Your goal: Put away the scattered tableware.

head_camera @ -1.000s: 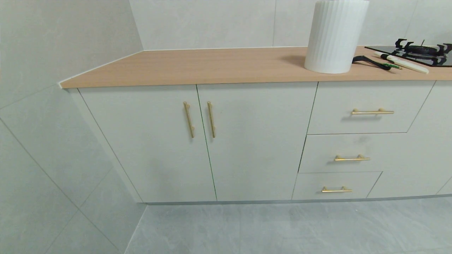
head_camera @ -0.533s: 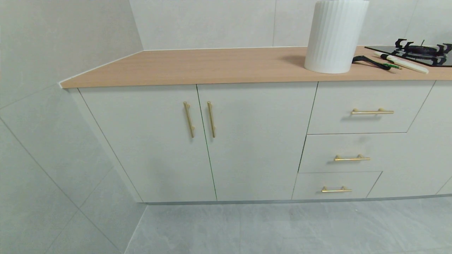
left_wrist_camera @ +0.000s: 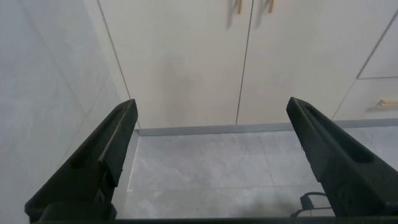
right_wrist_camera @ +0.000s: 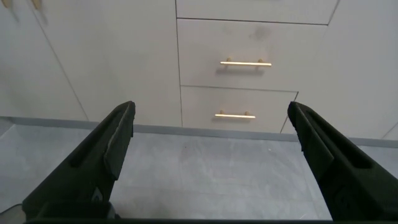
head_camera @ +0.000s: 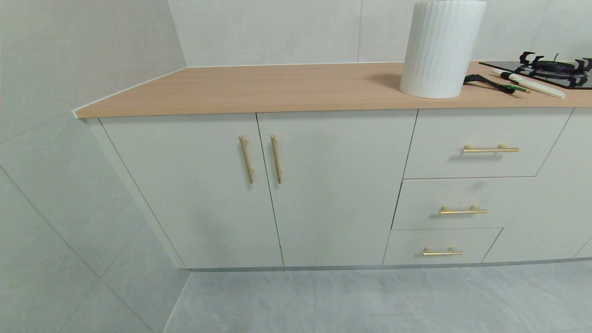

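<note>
The scattered utensils (head_camera: pixel 513 85), a black-handled and a white-handled one among them, are seen lying at the far right of the wooden countertop (head_camera: pixel 259 85), between the ribbed white container (head_camera: pixel 439 48) and the gas hob (head_camera: pixel 552 69). The container is judged their likely destination. Below them, three gold-handled drawers (head_camera: pixel 444 199) are shut. The left gripper (left_wrist_camera: pixel 211 107) and right gripper (right_wrist_camera: pixel 211 109) are held low, spread wide and empty, facing the cabinet base, presumably so that nothing is struck before the counter is within reach.
</note>
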### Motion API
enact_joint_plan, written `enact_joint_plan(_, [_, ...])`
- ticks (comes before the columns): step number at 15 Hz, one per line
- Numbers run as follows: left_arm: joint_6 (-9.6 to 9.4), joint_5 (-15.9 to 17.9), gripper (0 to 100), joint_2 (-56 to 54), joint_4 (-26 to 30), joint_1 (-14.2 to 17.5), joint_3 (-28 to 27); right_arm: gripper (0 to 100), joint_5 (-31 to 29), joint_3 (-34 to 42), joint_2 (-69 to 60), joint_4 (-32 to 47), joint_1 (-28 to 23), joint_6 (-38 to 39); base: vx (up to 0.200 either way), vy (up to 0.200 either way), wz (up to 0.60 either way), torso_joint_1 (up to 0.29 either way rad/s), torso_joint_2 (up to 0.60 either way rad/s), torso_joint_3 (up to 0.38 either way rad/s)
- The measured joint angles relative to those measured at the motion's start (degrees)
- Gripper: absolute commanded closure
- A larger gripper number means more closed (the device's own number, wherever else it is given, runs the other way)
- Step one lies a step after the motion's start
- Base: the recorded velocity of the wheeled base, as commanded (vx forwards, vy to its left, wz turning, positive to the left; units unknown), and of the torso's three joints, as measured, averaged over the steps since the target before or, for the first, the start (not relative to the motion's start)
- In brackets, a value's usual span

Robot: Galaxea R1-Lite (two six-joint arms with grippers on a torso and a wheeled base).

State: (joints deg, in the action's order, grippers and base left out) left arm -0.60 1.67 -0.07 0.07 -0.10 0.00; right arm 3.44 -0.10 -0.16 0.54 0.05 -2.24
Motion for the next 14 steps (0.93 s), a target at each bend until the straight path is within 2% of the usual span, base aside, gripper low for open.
enact_joint_plan(6, [0.0, -0.01, 0, 0.0, 0.0, 0.02, 0.0, 0, 0.15, 0.0, 0.0, 0.0, 0.05, -0.02, 0.2, 0.0, 0.0, 0.003, 0.0, 0.002])
enact_joint_plan(12, [-0.02, -0.01, 0, 0.0, 0.02, -0.01, 0.0, 0, 0.15, 0.0, 0.05, 0.0, 0.0, -0.02, 0.0, 0.0, 0.0, 0.0, 0.0, 0.0])
enact_joint_plan(14, [-0.02, 0.0, 0, 0.0, 0.02, 0.0, 0.0, 0, 0.15, 0.0, 0.05, 0.0, 0.0, -0.02, 0.0, -0.2, 0.0, 0.0, 0.0, 0.005])
